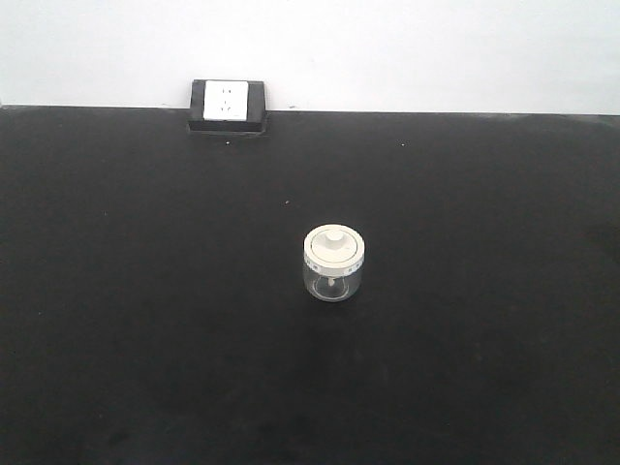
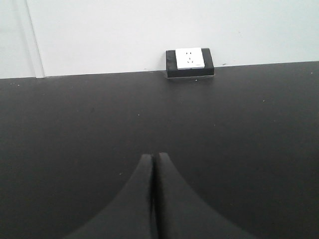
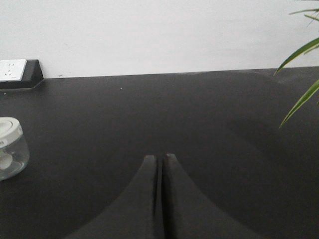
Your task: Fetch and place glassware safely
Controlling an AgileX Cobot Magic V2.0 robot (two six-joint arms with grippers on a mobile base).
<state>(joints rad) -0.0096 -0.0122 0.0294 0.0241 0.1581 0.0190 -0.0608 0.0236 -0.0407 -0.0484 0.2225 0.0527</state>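
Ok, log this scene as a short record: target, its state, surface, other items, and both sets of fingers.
target: glass jar, clear, with a cream-white lid
state: upright, lid on, standing alone, nothing touching it
surface: black table
other items: white socket in a black box at the table's far edge; green plant leaves at the right wrist view's edge
left fingers: shut, empty, jar absent from that view
right fingers: shut, empty, jar to their left
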